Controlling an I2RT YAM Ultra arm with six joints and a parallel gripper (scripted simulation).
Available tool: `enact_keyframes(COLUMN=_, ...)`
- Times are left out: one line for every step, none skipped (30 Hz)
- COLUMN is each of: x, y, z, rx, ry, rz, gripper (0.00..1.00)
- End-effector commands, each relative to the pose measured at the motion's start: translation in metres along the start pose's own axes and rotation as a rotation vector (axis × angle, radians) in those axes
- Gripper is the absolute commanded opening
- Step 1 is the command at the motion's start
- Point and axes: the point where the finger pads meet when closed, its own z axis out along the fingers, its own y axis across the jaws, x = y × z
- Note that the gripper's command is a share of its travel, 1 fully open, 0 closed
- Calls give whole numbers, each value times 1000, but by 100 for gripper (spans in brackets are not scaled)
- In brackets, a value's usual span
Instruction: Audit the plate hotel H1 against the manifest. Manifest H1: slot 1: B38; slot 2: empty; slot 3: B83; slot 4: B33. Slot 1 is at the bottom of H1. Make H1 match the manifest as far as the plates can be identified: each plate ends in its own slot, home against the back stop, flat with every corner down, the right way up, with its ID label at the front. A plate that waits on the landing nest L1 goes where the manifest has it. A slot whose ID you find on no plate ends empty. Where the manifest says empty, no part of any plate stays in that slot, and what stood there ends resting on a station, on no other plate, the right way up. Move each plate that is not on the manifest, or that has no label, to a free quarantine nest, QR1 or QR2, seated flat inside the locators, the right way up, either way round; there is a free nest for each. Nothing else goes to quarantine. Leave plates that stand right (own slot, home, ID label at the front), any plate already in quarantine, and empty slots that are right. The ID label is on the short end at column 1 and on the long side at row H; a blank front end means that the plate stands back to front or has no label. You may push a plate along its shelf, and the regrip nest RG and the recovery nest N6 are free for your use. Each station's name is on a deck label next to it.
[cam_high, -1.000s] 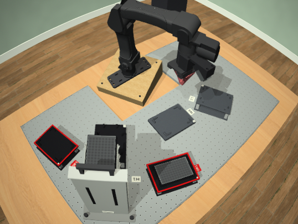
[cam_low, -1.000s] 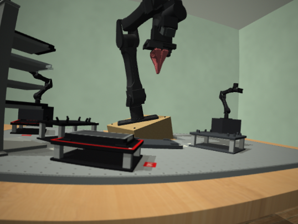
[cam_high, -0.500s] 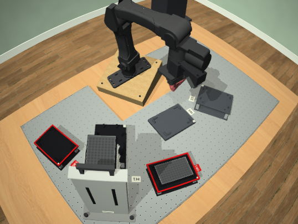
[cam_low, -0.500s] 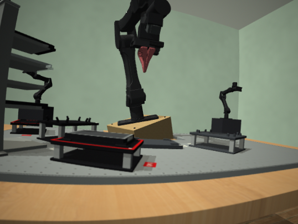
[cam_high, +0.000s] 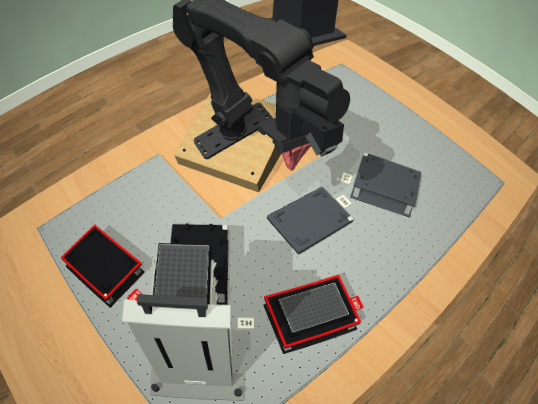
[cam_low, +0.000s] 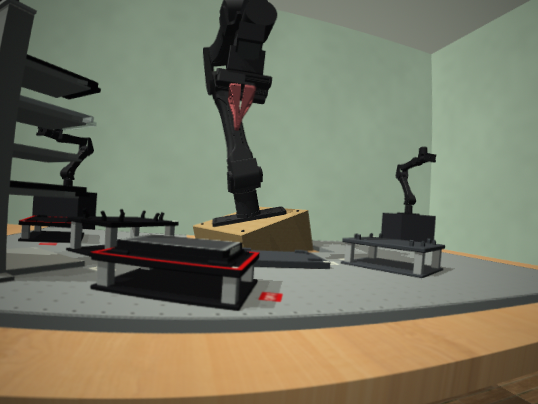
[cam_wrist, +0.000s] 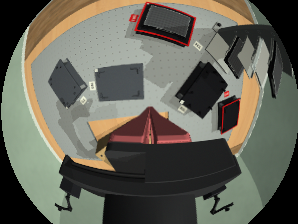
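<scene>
My gripper (cam_high: 294, 159) (cam_low: 239, 118) (cam_wrist: 150, 111) has red fingers. It is shut on nothing and hangs high above the deck, near the arm's wooden base (cam_high: 227, 160). The plate hotel H1 (cam_high: 182, 340) (cam_low: 9, 125) (cam_wrist: 256, 39) stands at the near left. A grey well plate (cam_high: 181, 267) lies on its top level. The lower slots are hidden in the overhead view. Another well plate (cam_high: 314, 306) (cam_low: 185, 246) (cam_wrist: 166, 19) sits in the red-rimmed quarantine nest (cam_high: 277, 318) to the right of the hotel. The other red-rimmed quarantine nest (cam_high: 100, 260) (cam_wrist: 228, 115) is empty.
A raised grey nest (cam_high: 387, 181) (cam_low: 395, 246) (cam_wrist: 65, 82) and a flat grey nest (cam_high: 310, 219) (cam_wrist: 120, 83) lie empty below and to the right of my gripper. A black nest with pegs (cam_high: 197, 234) (cam_low: 125, 221) (cam_wrist: 202, 90) stands right behind the hotel.
</scene>
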Motion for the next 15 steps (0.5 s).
enact_keyframes(x=-9, y=-11, z=-4, rx=18, ry=-83, rz=24, gripper=0)
enact_keyframes(x=-9, y=-14, z=-4, rx=23, ry=-97, rz=33, gripper=0)
enact_keyframes(x=-9, y=-17, z=-4, rx=27, ry=-110, rz=41, gripper=0)
enact_keyframes(x=-9, y=-21, z=-4, rx=32, ry=-124, rz=50, gripper=0)
enact_keyframes(x=-9, y=-24, z=-4, rx=37, ry=-138, rz=58, gripper=0)
enact_keyframes(x=-9, y=-27, z=-4, rx=42, ry=-151, rz=67, gripper=0)
enact_keyframes(x=-9, y=-27, z=-4, rx=42, ry=-151, rz=67, gripper=0)
enact_keyframes(x=-9, y=-27, z=-4, rx=42, ry=-151, rz=67, gripper=0)
enact_keyframes(x=-9, y=-31, z=-3, rx=47, ry=-165, rz=75, gripper=0)
enact_keyframes(x=-9, y=-34, z=-3, rx=51, ry=-178, rz=84, gripper=0)
enact_keyframes(x=-9, y=-37, z=-3, rx=56, ry=-192, rz=92, gripper=0)
enact_keyframes(x=-9, y=-40, z=-3, rx=61, ry=-205, rz=101, gripper=0)
enact_keyframes(x=-9, y=-40, z=-3, rx=66, ry=-219, rz=110, gripper=0)
enact_keyframes(x=-9, y=-41, z=-3, rx=70, ry=-232, rz=118, gripper=0)
enact_keyframes(x=-9, y=-41, z=-3, rx=75, ry=-246, rz=127, gripper=0)
